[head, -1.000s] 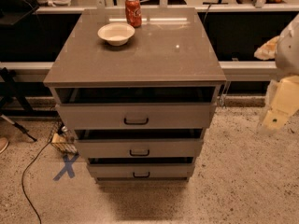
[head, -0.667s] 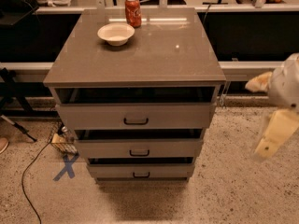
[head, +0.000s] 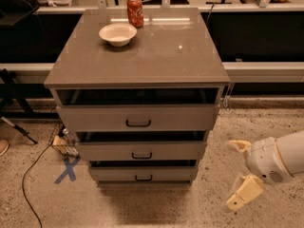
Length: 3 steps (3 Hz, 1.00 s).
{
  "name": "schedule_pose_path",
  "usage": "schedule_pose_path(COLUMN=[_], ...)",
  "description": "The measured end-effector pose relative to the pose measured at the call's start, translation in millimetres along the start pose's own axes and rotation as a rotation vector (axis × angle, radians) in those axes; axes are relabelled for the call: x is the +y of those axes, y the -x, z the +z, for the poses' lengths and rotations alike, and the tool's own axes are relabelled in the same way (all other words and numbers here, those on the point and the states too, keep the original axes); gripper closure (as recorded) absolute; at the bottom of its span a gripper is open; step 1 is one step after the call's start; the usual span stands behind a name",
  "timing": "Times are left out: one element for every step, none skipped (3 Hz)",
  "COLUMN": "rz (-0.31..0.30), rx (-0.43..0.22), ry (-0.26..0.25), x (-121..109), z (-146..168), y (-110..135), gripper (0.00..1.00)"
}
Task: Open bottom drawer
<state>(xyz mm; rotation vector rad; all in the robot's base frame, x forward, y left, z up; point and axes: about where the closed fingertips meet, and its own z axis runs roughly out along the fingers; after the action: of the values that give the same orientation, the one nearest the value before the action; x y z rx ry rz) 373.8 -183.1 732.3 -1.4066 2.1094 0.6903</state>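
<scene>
Lower than a sec ago: claw (head: 241, 171) now down at the cabinet's (head: 137, 70) right side, approx. level w/ the two lower drawers.
Fingers (head: 243, 194) spread wide, gripping nothing, prob. readied for a handle. Bottom drawer (head: 142, 173) is lowest of three, not pulled out yet; its black handle (head: 143, 177) is well left of claw. Bowl (head: 117, 33) & can (head: 135, 11) sit up on the counter, out of the way.

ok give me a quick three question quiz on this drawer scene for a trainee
1. True or false: the robot's two-finger gripper touches the black bar handle of the shallow grey bottom drawer.
2. Beside the red soda can on the grey cabinet top sits: A) a white bowl B) a blue mug C) a green sponge
3. Fill in: the gripper hangs low at the picture's ____ side.
Key: 1 false; 2 A; 3 right
</scene>
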Motion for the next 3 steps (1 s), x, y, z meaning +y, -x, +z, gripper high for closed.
schedule_pose_path(rz=[-0.011,0.010,0.000], rx=[0.014,0.067,0.079], ry=[-0.003,-0.024,-0.077], x=[-0.3,-1.6,-25.4], z=[-4.3,17.0,58.7], y=[4.7,-11.7,-41.4], gripper=[0.00,0.00,0.00])
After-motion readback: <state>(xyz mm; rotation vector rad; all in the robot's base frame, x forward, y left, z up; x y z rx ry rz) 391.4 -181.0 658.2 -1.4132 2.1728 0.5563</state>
